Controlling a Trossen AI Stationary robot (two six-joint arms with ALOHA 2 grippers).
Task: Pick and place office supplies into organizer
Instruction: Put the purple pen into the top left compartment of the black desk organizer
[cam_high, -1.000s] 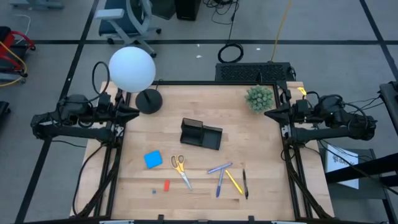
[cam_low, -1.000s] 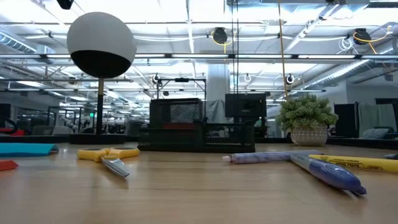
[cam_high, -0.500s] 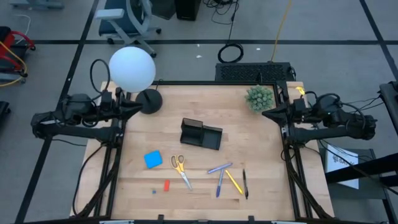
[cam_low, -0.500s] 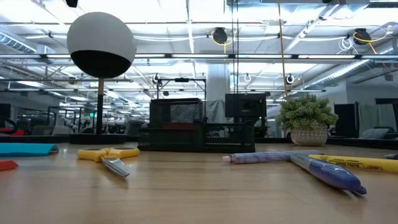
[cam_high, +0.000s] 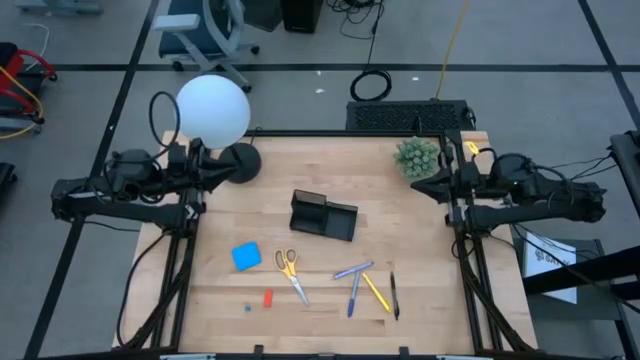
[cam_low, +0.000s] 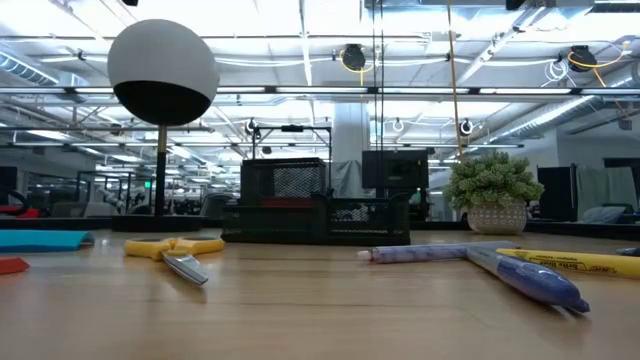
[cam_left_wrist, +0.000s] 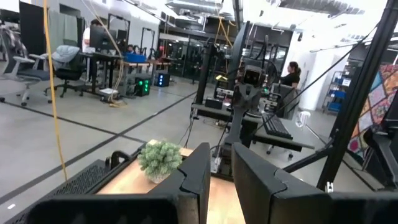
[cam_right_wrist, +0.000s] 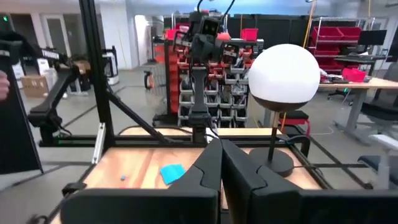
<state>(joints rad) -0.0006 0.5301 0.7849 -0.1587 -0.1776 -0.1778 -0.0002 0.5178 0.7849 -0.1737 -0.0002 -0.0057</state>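
The desk (cam_high: 420, 300) is pale wood with a smooth, lightly grained finish; the organizer (cam_high: 322, 216) near its middle looks like matt black mesh; the scissors (cam_high: 290, 272) have glossy yellow plastic handles and dull metal blades; the lamp (cam_high: 213, 110) at the back left corner has a smooth, matt white globe.

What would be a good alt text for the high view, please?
Wooden table from above: a black organizer mid-table, with scissors, blue pad and pens loose in front. The left gripper and right gripper wait at the sides.
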